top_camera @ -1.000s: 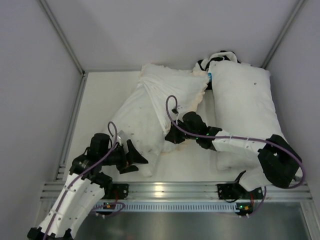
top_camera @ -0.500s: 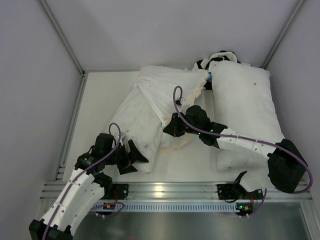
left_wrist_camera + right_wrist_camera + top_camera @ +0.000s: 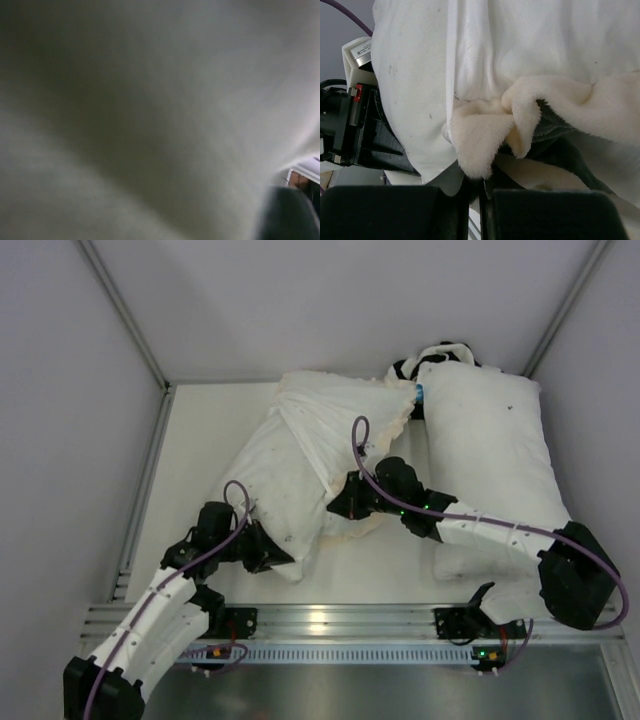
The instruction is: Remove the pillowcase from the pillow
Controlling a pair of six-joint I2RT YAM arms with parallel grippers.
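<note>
The pillow [image 3: 275,480], white with tiny dark specks, lies slanted mid-table, its near end bare. The cream-white pillowcase [image 3: 335,415] covers its far end, and the ruffled frill [image 3: 352,528] is bunched beside it. My left gripper [image 3: 280,558] is shut on the pillow's near corner; blurred white fabric [image 3: 150,110] fills the left wrist view. My right gripper [image 3: 340,504] is shut on the frill [image 3: 485,135] at its edge, jaws [image 3: 480,200] together. Dark grey plush [image 3: 555,131] shows under the frill, with the pillow [image 3: 405,75] to the left.
A longer plain white pillow [image 3: 490,455] lies along the right side under the right arm. A small black-and-white patterned cloth [image 3: 440,353] sits at the back right. Grey walls enclose the table on three sides, and a metal rail [image 3: 330,620] runs along the near edge.
My left gripper moved forward onto the pillow's near corner and went from open to shut. The right gripper rose slightly with the frill still in its jaws.
</note>
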